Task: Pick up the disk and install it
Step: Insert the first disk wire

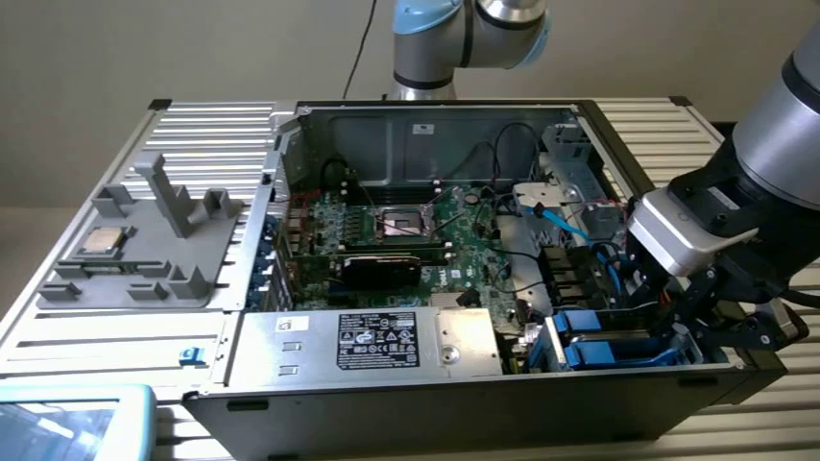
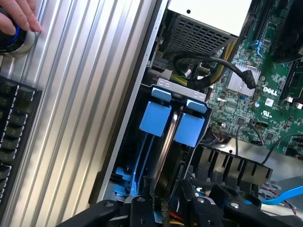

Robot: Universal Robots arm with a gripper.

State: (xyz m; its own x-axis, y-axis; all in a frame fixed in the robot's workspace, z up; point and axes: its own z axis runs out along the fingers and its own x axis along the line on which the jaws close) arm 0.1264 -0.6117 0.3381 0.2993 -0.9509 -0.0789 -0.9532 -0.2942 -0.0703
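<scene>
The disk (image 2: pixel 166 156) stands edge-on in the drive bay at the case's front corner, as a dark slab between blue carrier rails that end in two blue tabs (image 2: pixel 155 118). In the exterior view the blue carrier (image 1: pixel 602 348) sits low in the case on the exterior view's right. My gripper (image 1: pixel 698 331) reaches down into that bay right above the carrier. In the wrist view my gripper (image 2: pixel 165 210) straddles the near end of the disk, whose label is hidden.
The open computer case (image 1: pixel 423 125) holds the motherboard (image 1: pixel 410 230), the silver power supply (image 1: pixel 384 338) and loose cables (image 2: pixel 213 61). A grey fixture with a CPU chip (image 1: pixel 103 240) lies on the exterior view's left. A person's hand (image 2: pixel 19 16) holds a black knob on the ribbed table.
</scene>
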